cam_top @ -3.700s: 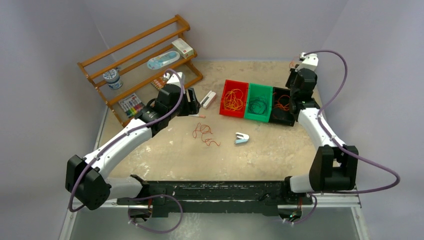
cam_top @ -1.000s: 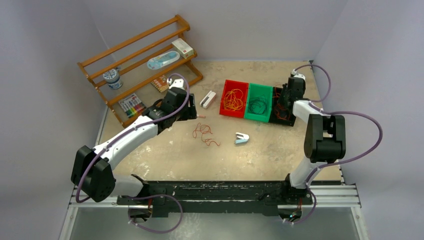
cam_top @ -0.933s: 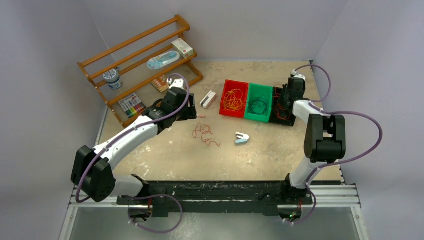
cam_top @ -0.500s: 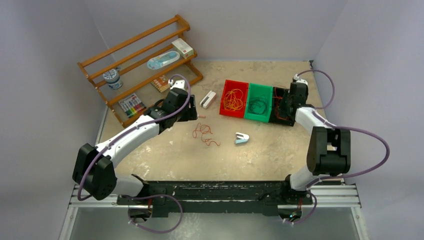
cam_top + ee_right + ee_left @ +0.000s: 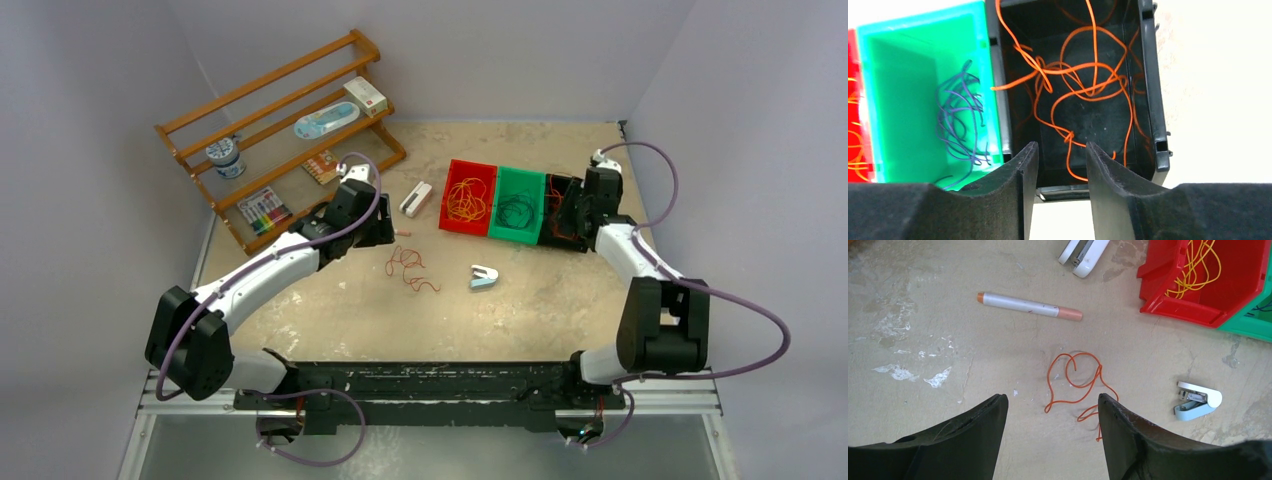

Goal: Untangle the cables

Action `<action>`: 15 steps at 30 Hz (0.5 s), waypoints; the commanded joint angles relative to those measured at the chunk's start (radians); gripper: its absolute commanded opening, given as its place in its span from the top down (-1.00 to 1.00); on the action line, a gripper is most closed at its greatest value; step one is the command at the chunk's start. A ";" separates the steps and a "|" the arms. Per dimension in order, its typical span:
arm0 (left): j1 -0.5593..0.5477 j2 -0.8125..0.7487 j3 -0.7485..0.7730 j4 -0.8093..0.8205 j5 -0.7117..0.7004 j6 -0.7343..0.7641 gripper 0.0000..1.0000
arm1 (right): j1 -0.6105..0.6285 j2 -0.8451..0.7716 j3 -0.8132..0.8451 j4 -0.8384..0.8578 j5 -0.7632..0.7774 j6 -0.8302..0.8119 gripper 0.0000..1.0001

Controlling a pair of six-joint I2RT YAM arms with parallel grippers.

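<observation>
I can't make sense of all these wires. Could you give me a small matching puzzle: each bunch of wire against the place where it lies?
Wires:
1. yellow-orange cables
2. dark purple cables
3. tangled orange cables
4. single red-orange cable

Places:
A. black bin
B. bare table
C. red bin
D. green bin

Pairs: 1-C, 2-D, 3-A, 4-B.
</observation>
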 commanded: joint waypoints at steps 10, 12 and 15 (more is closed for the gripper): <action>0.001 -0.024 -0.010 0.038 0.007 -0.018 -0.31 | -0.003 0.116 0.236 0.094 0.069 -0.072 0.21; 0.001 -0.025 -0.009 0.037 0.007 -0.017 -0.31 | -0.003 0.153 0.253 0.106 0.064 -0.079 0.22; 0.001 -0.027 -0.007 0.034 0.005 -0.017 -0.31 | -0.004 0.212 0.272 0.113 0.070 -0.084 0.34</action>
